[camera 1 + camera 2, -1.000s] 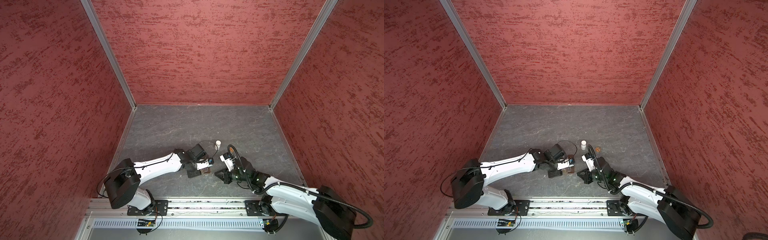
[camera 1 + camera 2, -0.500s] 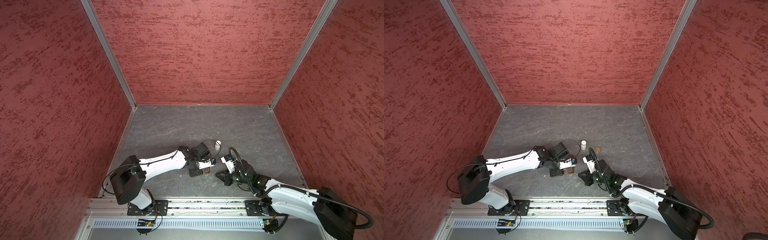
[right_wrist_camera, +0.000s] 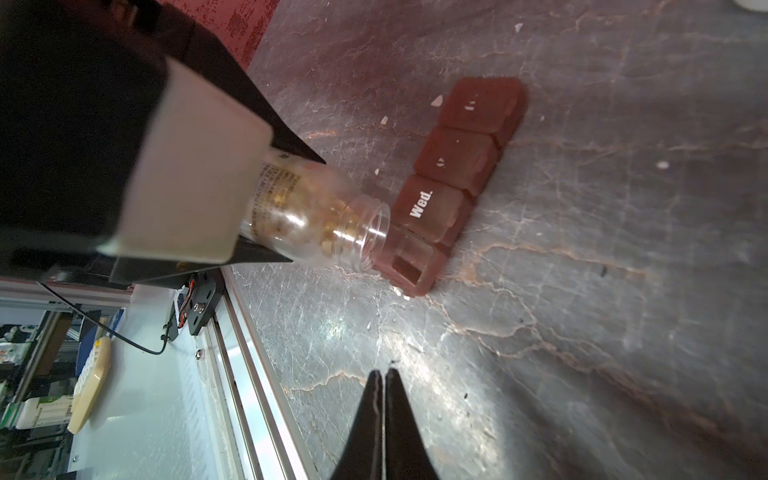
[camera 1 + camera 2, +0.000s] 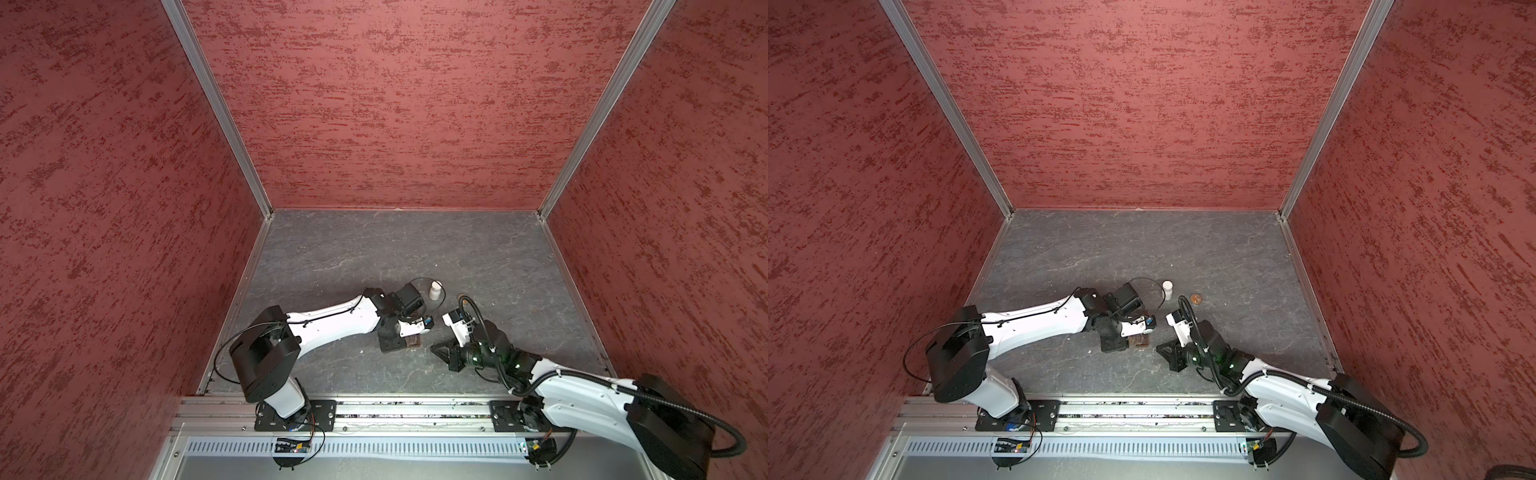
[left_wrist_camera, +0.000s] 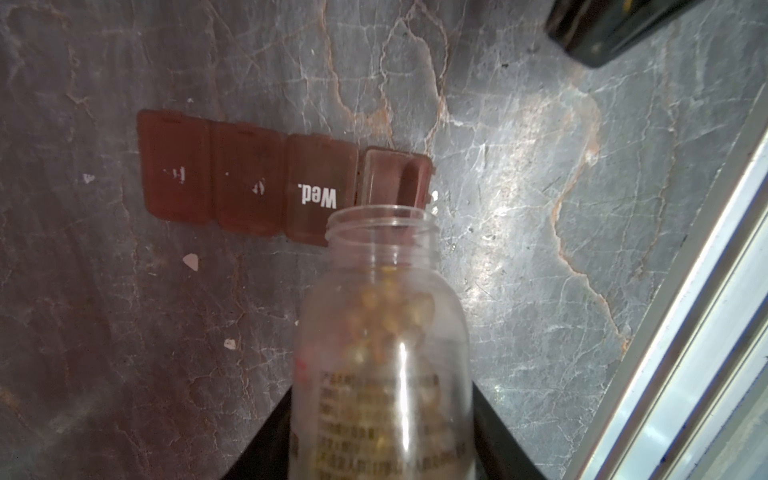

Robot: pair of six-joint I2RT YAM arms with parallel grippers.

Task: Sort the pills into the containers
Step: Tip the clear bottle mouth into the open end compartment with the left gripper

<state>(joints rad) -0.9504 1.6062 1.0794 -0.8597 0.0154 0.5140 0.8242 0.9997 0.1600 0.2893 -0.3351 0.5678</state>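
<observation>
The left end effector (image 5: 382, 399) is closed around the body of a clear bottle (image 5: 382, 332), which is tipped over with its uncapped mouth leading. The yellowish pills (image 5: 390, 311) sit inside, heaped toward the neck; none shows past the rim.

The brown pill organizer (image 5: 249, 187) lies flat on the tabletop (image 5: 540, 208), its row of cells running crosswise to the bottle's long axis. That axis points at the open end cell (image 3: 409, 268), next to the closed "Wed." cell (image 5: 318, 195), with the mouth just above the cell's near edge. A pour, I judge, needs only more tilt, not a sideways shift.

The right end effector (image 3: 383, 386) has its jaws pressed together on nothing and stands apart from the organizer, so the left arm is nearer. Whitish bits (image 5: 190, 261) lie loose on the tabletop; whether they are pills I cannot tell.
</observation>
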